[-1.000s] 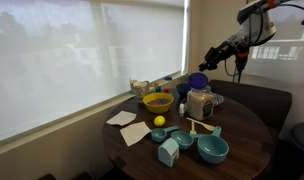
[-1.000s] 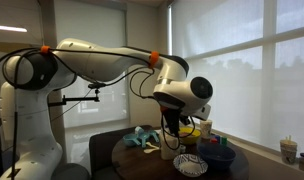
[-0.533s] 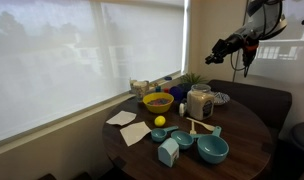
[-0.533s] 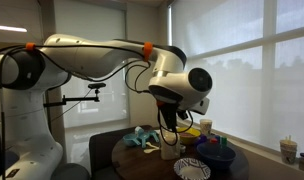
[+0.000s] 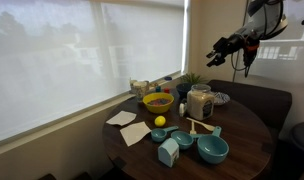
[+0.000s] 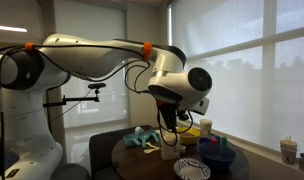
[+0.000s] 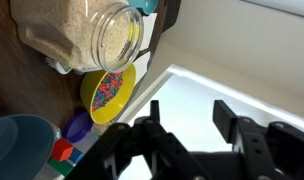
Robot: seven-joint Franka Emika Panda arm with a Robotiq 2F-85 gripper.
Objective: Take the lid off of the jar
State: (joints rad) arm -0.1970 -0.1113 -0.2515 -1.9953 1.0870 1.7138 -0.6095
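Hand [image 7: 187, 112], nearest the wrist camera: the two dark fingers are held apart, and only bright daylight is seen between them, so nothing is gripped. Compared with one second ago, when it was already held high with a blue shape just below its tips, the hand [image 5: 220, 50] has been moved a little up and aside; over the last half second almost no motion is recorded. Beyond the fingers, a yellow bowl [image 7: 90, 106] of coloured bits and a blue round thing [image 7: 17, 140] are seen on the table [image 7: 10, 88]; whether the latter is the lid cannot be told. Next, the jar [image 7: 72, 35] is shown with its mouth bare and its pale grainy contents exposed: no lid is borne. The lid is therefore judged removed and the task all but complete, only the lid's resting place being unconfirmed. In an exterior view the jar [image 5: 200, 102] is seen upright on the table, near the yellow bowl, its long axis vertical and its mouth directed upward. In the wrist view that axis is drawn obliquely, from the upper left corner to the mouth near the centre, an effect attributed to camera tilt. Farthest, the blind [image 5: 72, 60] is drawn across the window.
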